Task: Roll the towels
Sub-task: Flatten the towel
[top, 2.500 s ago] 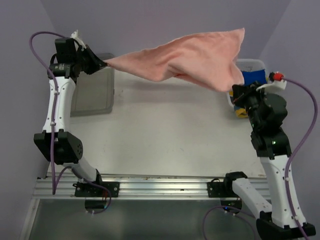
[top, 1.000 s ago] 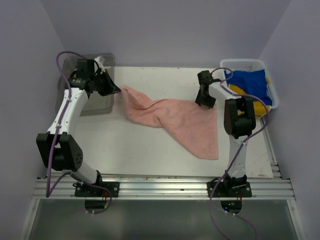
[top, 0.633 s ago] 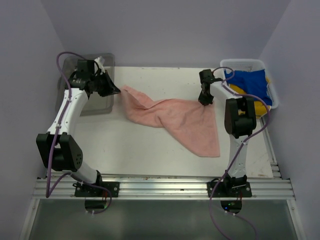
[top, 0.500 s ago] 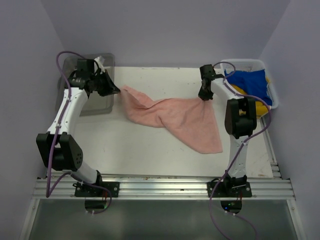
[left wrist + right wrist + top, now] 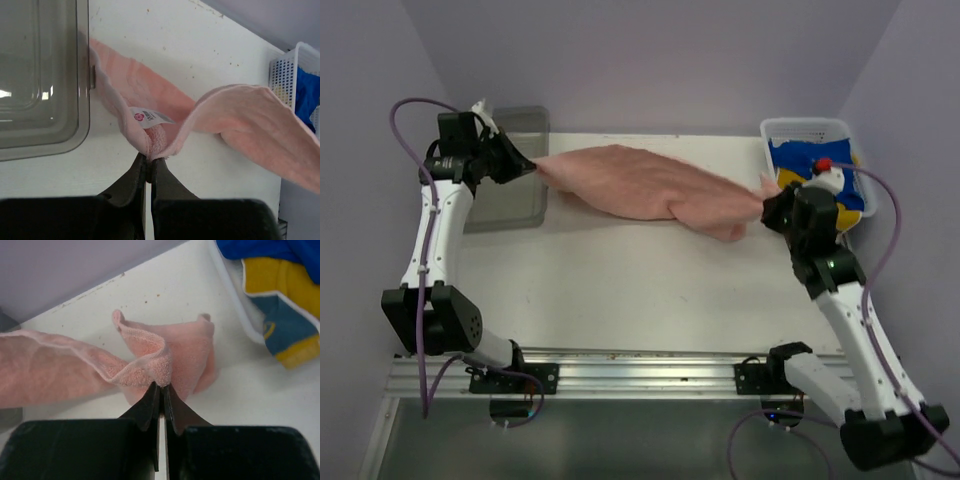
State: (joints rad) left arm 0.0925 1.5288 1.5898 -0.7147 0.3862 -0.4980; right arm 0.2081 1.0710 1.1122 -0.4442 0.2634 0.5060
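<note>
The salmon pink towel (image 5: 640, 185) hangs stretched between both grippers above the back of the table. My left gripper (image 5: 532, 165) is shut on its left corner, beside a white label (image 5: 150, 117); its tip (image 5: 148, 159) pinches the folded hem. My right gripper (image 5: 767, 205) is shut on the right corner, the cloth (image 5: 150, 367) bunched at the tips (image 5: 161, 386). The slack middle (image 5: 250, 125) sags toward the table. A royal blue towel (image 5: 810, 160) and a yellow one (image 5: 295, 285) lie in the basket.
A white mesh basket (image 5: 808, 126) stands at the back right, close to the right gripper. A grey translucent tray (image 5: 510, 195) lies at the back left, just beside the left gripper. White table (image 5: 640, 290) runs to the metal rail at the near edge.
The right gripper still has the pink towel's right corner and is lower than before. The left arm is lower too. The towel went from hanging high between both grippers to hanging lower.
</note>
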